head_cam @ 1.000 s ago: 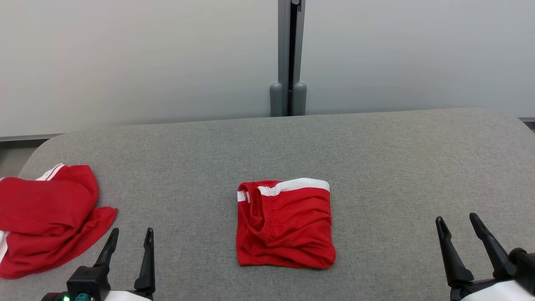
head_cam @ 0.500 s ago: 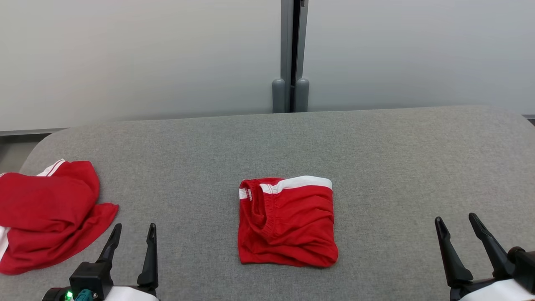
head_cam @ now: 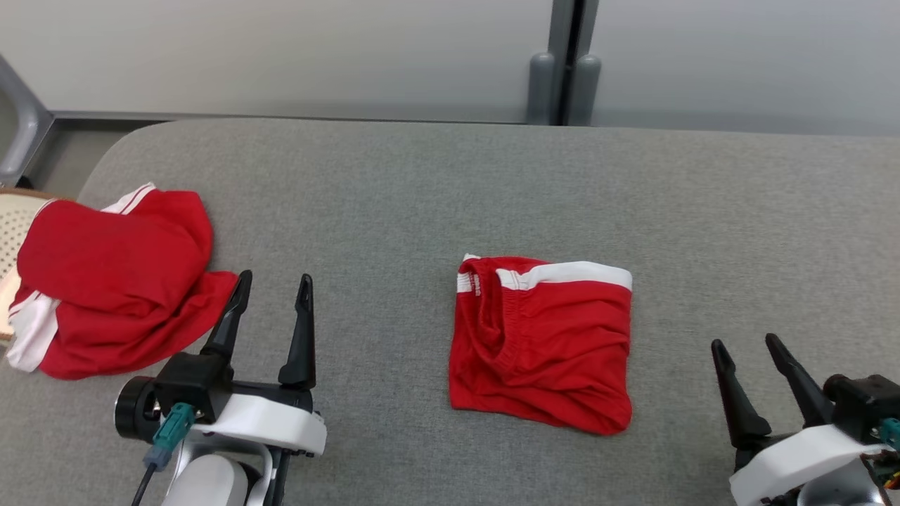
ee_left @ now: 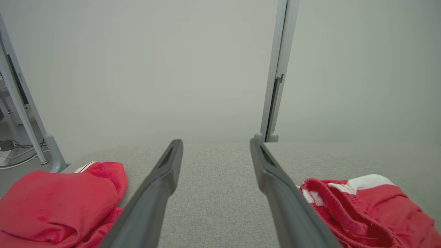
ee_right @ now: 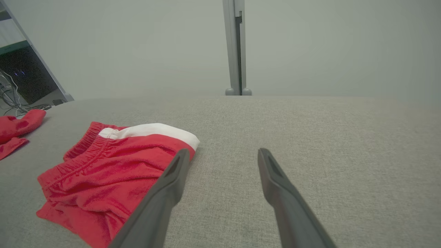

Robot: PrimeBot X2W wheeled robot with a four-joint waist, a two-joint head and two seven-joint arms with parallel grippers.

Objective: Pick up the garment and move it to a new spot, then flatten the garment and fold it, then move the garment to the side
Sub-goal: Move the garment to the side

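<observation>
Further forward now, the left gripper (head_cam: pixel 275 276) sits just beside the crumpled garment (head_cam: pixel 112 281) at the left edge of the table (head_cam: pixel 422 176); it and the right gripper (head_cam: pixel 744 341) gape empty. Best pinch a thick fold.

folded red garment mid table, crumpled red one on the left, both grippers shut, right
Not quite: both are open. In the head view the left gripper and right gripper each hold their fingers apart over the table, gripping nothing. The folded garment does lie mid table, the crumpled garment at the left.
</observation>
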